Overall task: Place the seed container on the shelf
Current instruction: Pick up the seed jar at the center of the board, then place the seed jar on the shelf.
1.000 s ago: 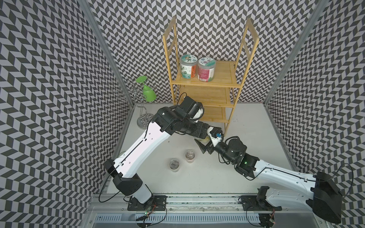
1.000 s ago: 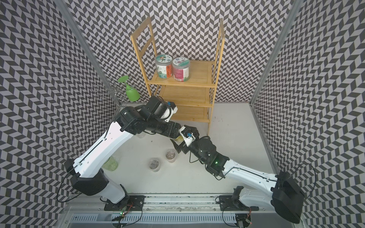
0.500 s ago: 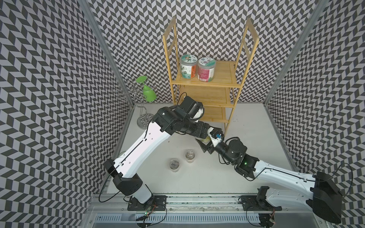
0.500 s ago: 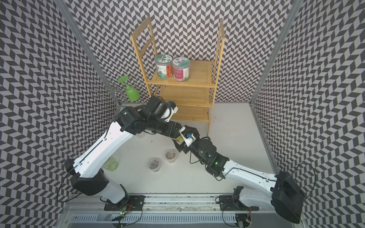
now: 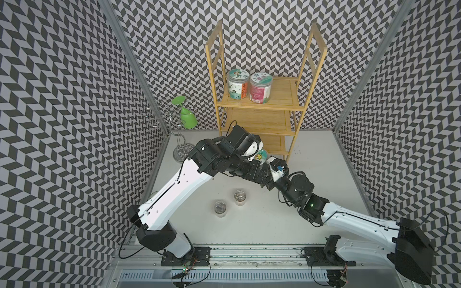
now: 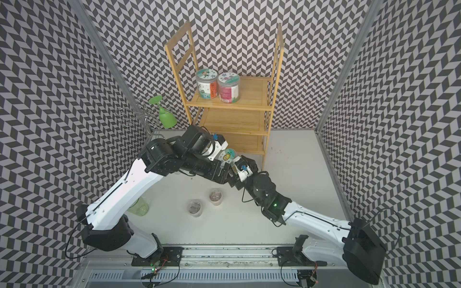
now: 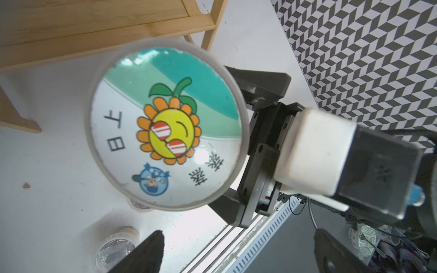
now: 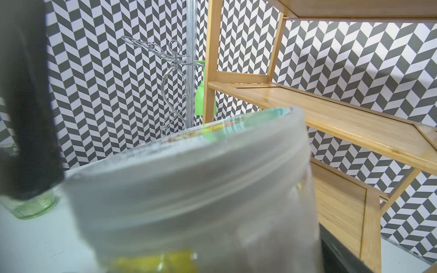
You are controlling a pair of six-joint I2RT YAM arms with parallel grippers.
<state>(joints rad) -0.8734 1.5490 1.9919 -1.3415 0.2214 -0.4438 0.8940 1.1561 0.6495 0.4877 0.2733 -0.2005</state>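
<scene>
The seed container (image 7: 165, 125), a clear jar with a sunflower lid, hangs tilted just in front of the shelf's (image 5: 262, 119) lowest tier, seen in both top views (image 5: 260, 156) (image 6: 226, 156). My right gripper (image 7: 224, 137) is shut on its sides; one dark finger (image 7: 260, 87) lies against each side. The jar fills the right wrist view (image 8: 189, 189), with the bamboo shelf (image 8: 343, 123) behind it. My left gripper (image 7: 237, 232) stands open beside the jar, clear of it, with nothing between its fingers.
Two labelled jars (image 5: 238, 84) (image 5: 260, 87) stand on the shelf's top tier. Two small clear cups (image 5: 240, 197) (image 5: 220, 208) sit on the table below the arms. A chrome wire stand (image 5: 174, 129) with a hanging green glass (image 5: 187, 119) is at the back left. A green glass (image 6: 139, 207) stands near the left arm.
My left gripper has opened and let go of the seed container. My right gripper has closed in on its sides. The arms have barely shifted.
</scene>
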